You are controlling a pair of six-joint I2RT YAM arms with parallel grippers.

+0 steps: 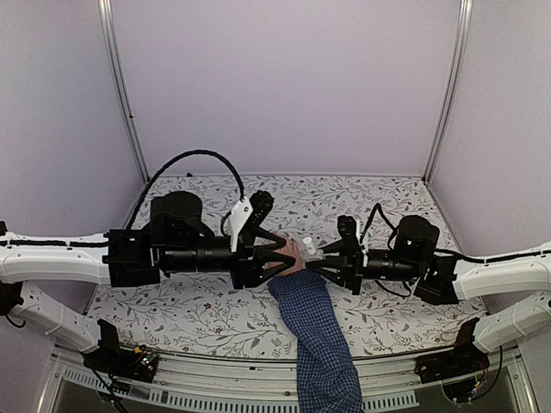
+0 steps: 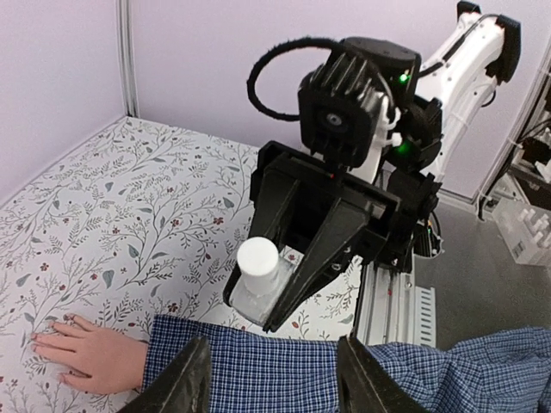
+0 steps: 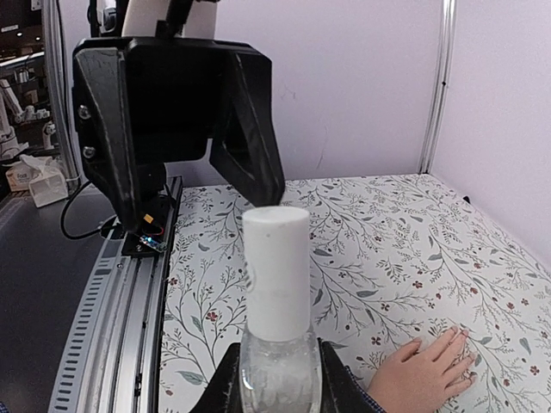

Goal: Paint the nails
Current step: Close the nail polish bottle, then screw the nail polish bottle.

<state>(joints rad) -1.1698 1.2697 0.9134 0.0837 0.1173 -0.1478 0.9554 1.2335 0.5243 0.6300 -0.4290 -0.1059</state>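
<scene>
Floral tabletop (image 1: pixel 370 196) roomy beyond hand (image 2: pixel 86 357); right gripper (image 3: pixel 275 379) clamps polish bottle (image 3: pixel 275 284), left gripper (image 2: pixel 271 372) parted.

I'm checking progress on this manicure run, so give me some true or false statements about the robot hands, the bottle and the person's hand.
1. The right robot hand grips a clear glass bottle with a white cap. True.
2. The bottle's cap is off. False: it is on.
3. The left robot hand is shut on a brush. False: its jaws stand apart, holding nothing.
4. A pale flesh-coloured human hand in a blue checked sleeve lies palm down on the floral tablecloth. True.
</scene>
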